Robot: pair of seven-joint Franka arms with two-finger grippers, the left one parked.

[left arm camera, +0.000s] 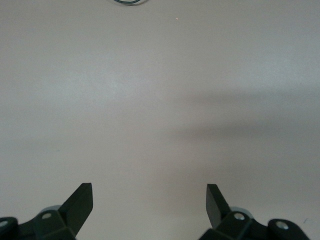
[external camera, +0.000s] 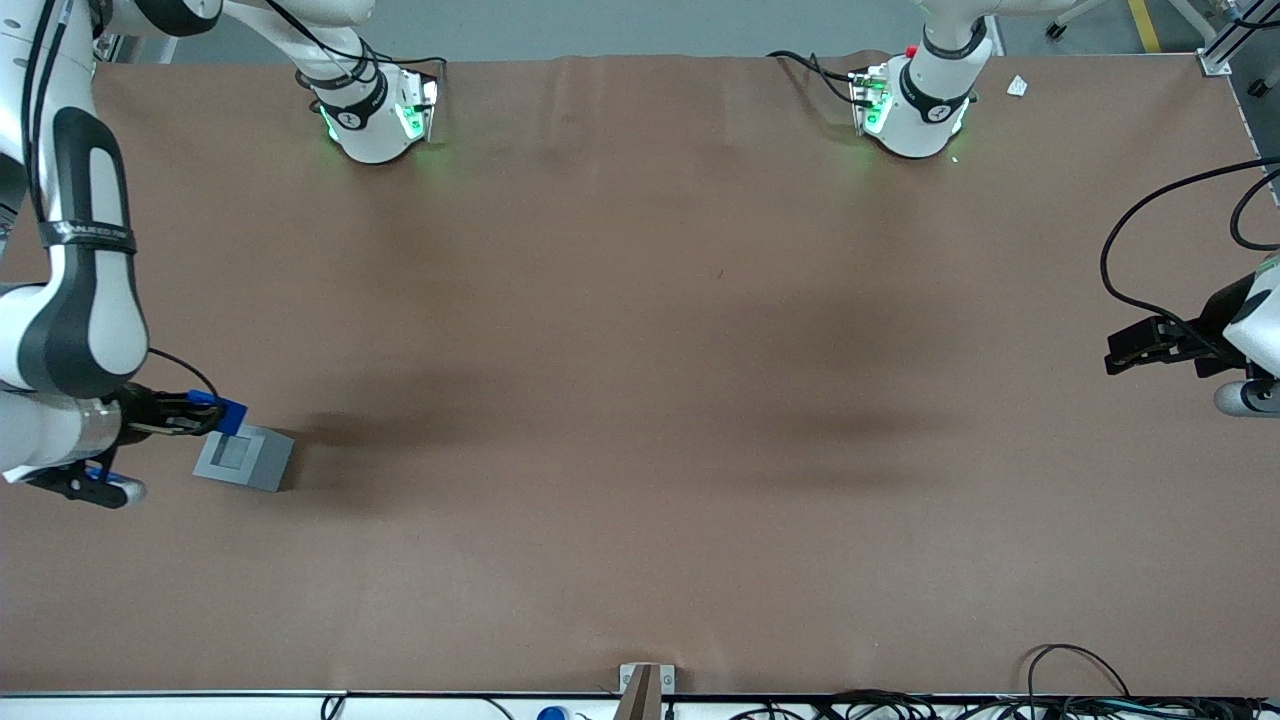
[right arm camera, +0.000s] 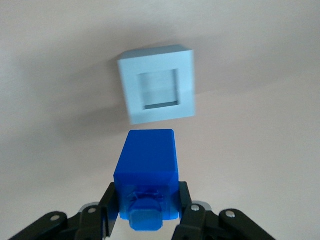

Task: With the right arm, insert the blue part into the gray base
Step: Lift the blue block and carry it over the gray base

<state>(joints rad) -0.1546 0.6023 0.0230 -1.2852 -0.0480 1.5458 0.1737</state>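
The blue part [right arm camera: 148,172] is clamped between the two black fingers [right arm camera: 111,202] of the gripper [right arm camera: 148,210] and is held in the air just beside the gray base [right arm camera: 156,84] (not yet over its square socket). The gray base is seen resting on the brown worktop [external camera: 640,400], toward the working arm's end.

- Front view is evenly lit from overhead, pretty sharp, no real glare on the brown table [external camera: 640,400].
- Soft wide shadows of the arms smear across the table, darkest one right next to the gray base [external camera: 245,458].
- Green LEDs at the arm bases tint the surface around them.
- Right wrist view: gray base looks soft and a bit blurry, blue part [right arm camera: 146,172] in the claw [right arm camera: 148,210] is crisper.
- Left wrist view looks washed out, with faint shadow bands.
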